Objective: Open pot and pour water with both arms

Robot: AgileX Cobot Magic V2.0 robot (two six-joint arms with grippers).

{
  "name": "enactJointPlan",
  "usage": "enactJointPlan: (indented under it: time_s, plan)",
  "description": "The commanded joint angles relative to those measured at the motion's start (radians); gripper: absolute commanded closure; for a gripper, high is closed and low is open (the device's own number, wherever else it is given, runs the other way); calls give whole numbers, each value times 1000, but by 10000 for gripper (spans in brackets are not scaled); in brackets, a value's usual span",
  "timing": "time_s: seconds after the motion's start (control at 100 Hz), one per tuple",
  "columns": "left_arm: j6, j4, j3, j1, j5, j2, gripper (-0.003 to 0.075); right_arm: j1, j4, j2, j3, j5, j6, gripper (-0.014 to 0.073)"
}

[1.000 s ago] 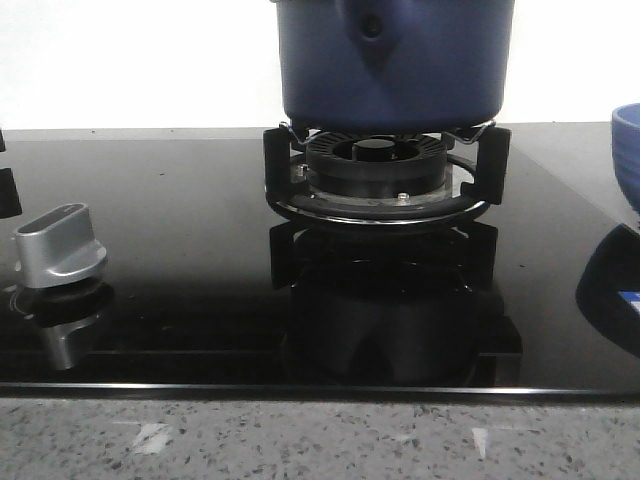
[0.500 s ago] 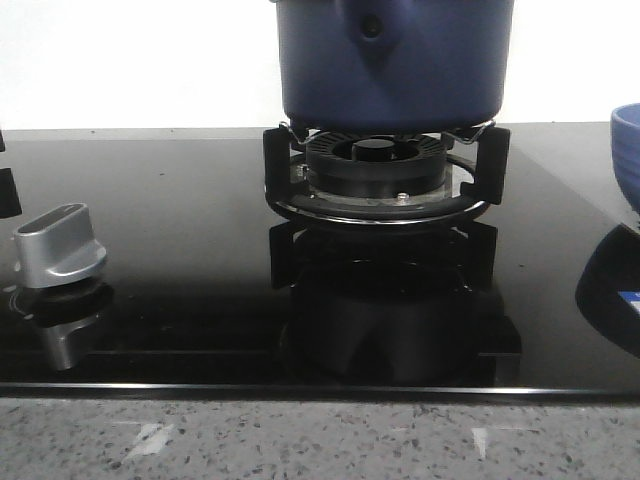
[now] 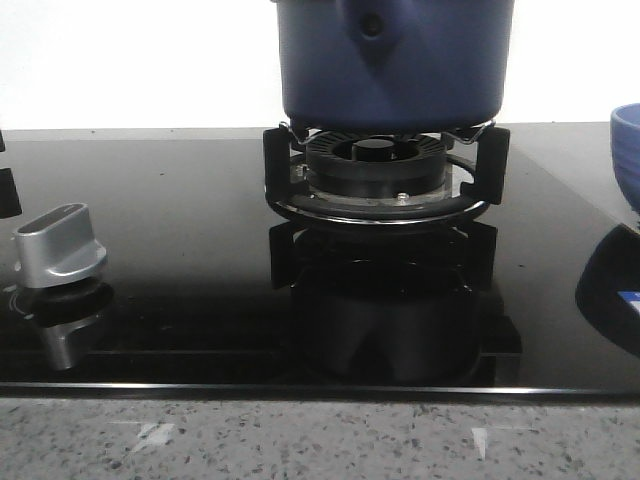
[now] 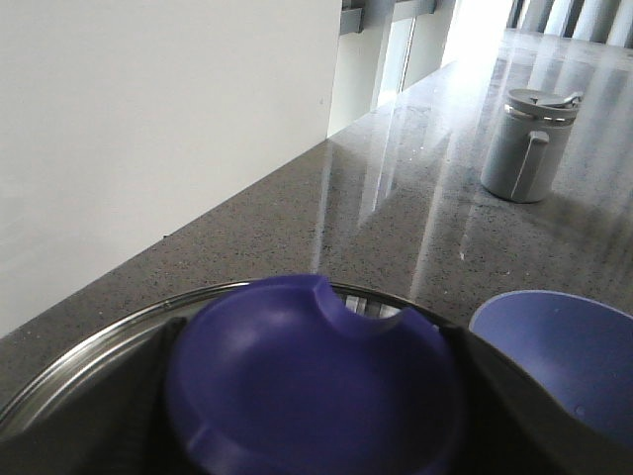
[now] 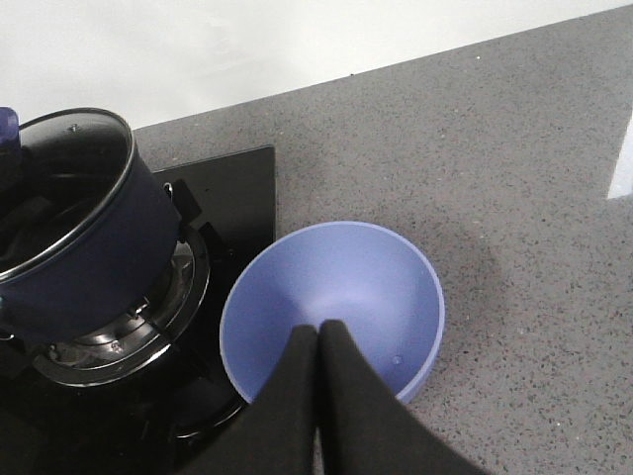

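The dark navy pot [image 3: 390, 60] stands on the burner grate [image 3: 378, 205]; its top is cut off in the front view. In the right wrist view the pot [image 5: 89, 267] has its glass lid [image 5: 69, 168] on. In the left wrist view my left gripper [image 4: 312, 396] straddles the lid's blue knob [image 4: 312, 381], with black fingers [image 4: 134, 416] pressed against both sides, above the lid's metal rim [image 4: 89, 346]. My right gripper [image 5: 318, 332] is shut and empty, hovering over the light blue bowl [image 5: 366, 277].
The black glass cooktop [image 3: 180, 200] carries a silver stove knob [image 3: 60, 245] at the front left. The light blue bowl [image 3: 627, 150] sits right of the stove on the grey speckled counter. A grey lidded jug [image 4: 524, 143] stands farther along the counter. A white wall runs behind.
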Motion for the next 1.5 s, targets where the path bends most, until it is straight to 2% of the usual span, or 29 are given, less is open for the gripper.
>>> enactJointPlan:
  time_s: [0.0, 0.18, 0.26, 0.36, 0.41, 0.63, 0.7, 0.77, 0.94, 1.02, 1.14, 1.37, 1.49]
  plan:
    - [-1, -77, -40, -8, 33, -45, 405, 3, 0, 7, -31, -63, -7, 661]
    - [-1, -86, -40, -8, 35, -43, 386, 3, 4, 7, -31, -63, -7, 661]
    - [-1, -86, -40, -8, 37, -43, 304, 3, 4, 7, -31, -63, -7, 661]
    - [-1, -87, -40, -8, 37, -43, 160, 3, 4, 7, -31, -70, -7, 661]
    - [-1, -87, -40, -5, 41, -51, 126, 3, 4, 7, -31, -77, -7, 661]
    - [-7, -86, -40, 23, 44, -155, 125, 3, -29, 7, -31, -92, -7, 661]
    - [-13, -63, -40, 43, 39, -210, 153, 3, -52, 7, -27, -92, -7, 661]
    - [-36, -19, -30, 62, 20, -276, 213, 3, -61, 0, -14, -101, -31, 661]
    - [-375, 262, 67, 109, -146, -507, 464, 18, -53, -68, 54, -114, -151, 661]
    - [-410, 360, 181, 140, -154, -644, 573, 30, -43, -135, 107, -146, -190, 661]
    - [-410, 389, 363, 171, -174, -859, 738, 42, -30, -257, 201, -197, -192, 661]
    - [-410, 386, 733, 173, -380, -1274, 740, 42, -9, -504, 391, -291, -194, 661]
    - [-410, 386, 864, 173, -483, -1437, 740, 42, -3, -531, 444, -299, -194, 661]
